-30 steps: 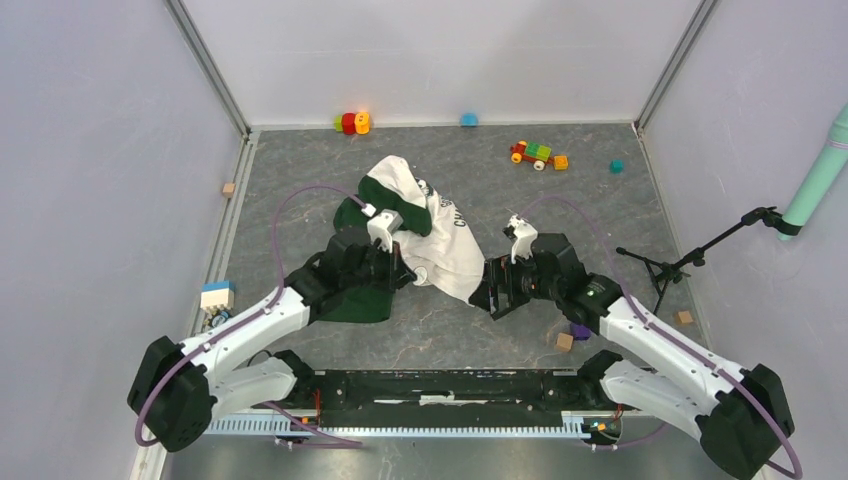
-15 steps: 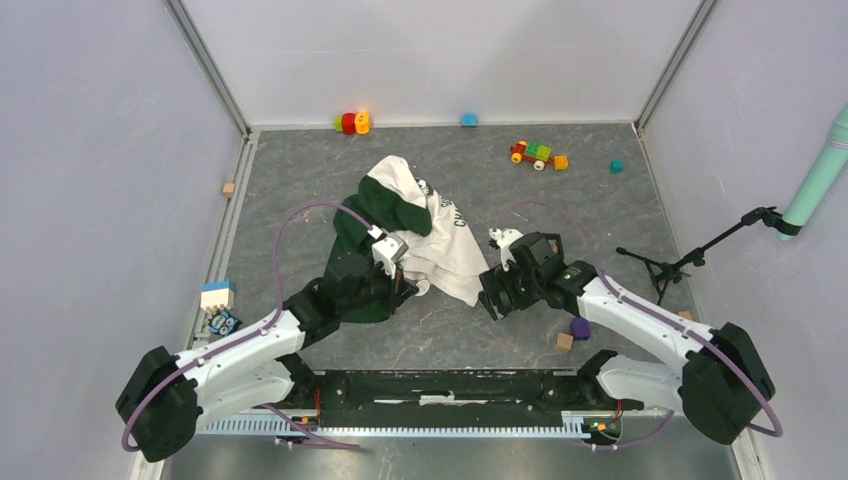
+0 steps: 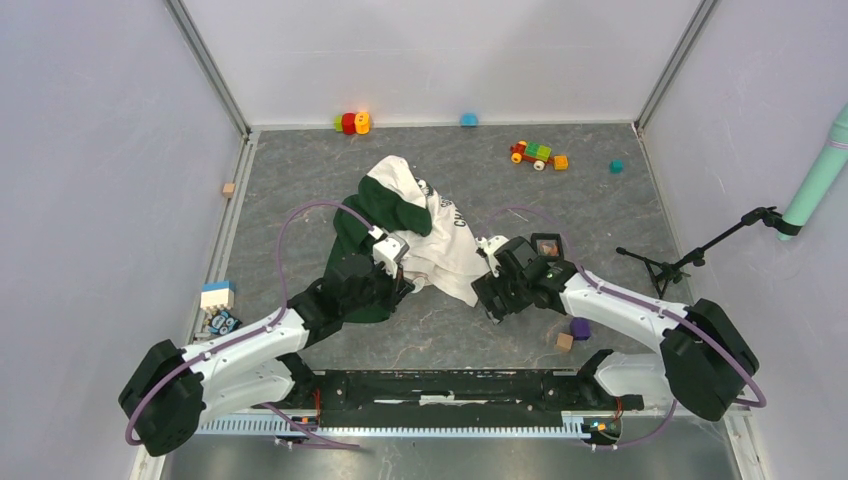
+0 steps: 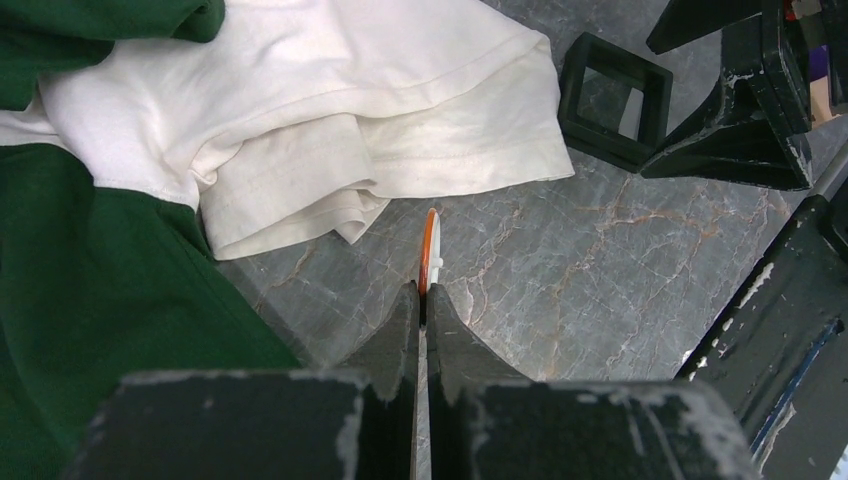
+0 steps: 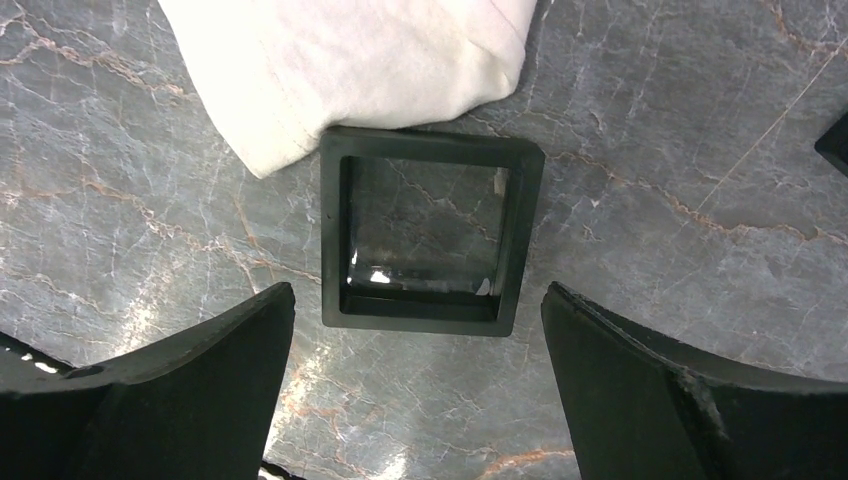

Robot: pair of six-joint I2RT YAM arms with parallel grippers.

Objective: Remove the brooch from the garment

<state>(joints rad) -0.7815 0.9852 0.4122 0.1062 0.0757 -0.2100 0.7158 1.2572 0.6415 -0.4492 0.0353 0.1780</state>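
Pinching fully closed, the left gripper clamps the tiny round orange-brown brooch. It shows edge-on as a thin orange sliver with a white fleck, just off the cream hem of the soft green-and-cream shirt at its eleven o'clock. The right wrist view shows the right gripper spread wide and empty over a black square box. Overhead, the brooch is a small pale disc at the left gripper's fingertips.
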